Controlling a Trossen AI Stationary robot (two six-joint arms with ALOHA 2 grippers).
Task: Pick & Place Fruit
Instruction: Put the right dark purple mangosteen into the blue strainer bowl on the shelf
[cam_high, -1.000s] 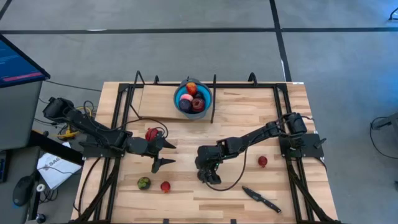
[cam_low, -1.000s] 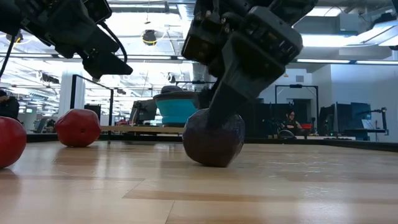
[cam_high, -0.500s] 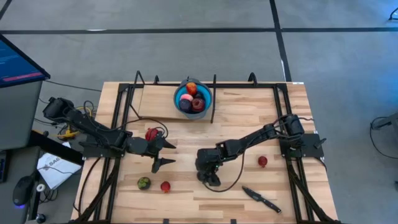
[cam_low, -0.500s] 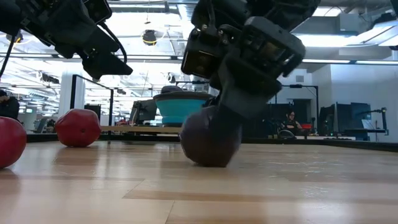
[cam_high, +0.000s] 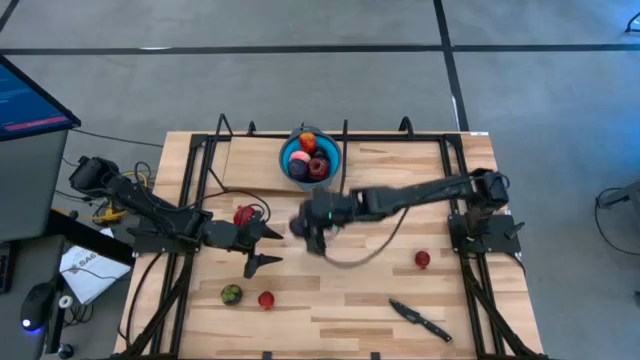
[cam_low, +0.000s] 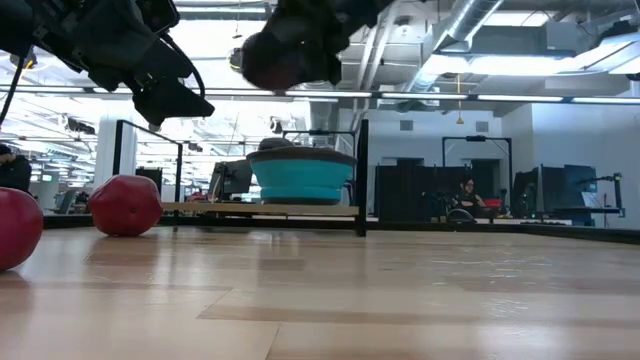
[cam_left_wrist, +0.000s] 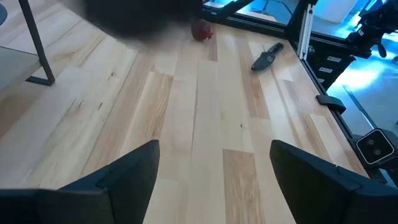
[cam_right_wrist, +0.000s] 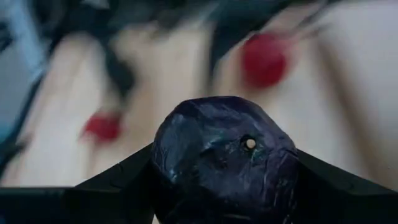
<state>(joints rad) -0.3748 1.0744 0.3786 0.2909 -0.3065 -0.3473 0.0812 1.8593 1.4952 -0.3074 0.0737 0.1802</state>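
Right claw (cam_high: 305, 226) pinches a dark purple fruit (cam_right_wrist: 224, 158), carried above the surface; next it needs release over the blue bowl (cam_high: 311, 155). Left claw (cam_high: 267, 246) waits spread.

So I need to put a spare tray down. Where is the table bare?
Bare wood lies between the knife and the red fruit, and right of the bowl. Crowded: the left gripper, and the right gripper carrying a purple fruit.

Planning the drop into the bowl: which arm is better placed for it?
Right. Its tool already grips the dark purple fruit, lifted off the table just below the blue bowl in the high view. The left tool hangs open and empty farther away.
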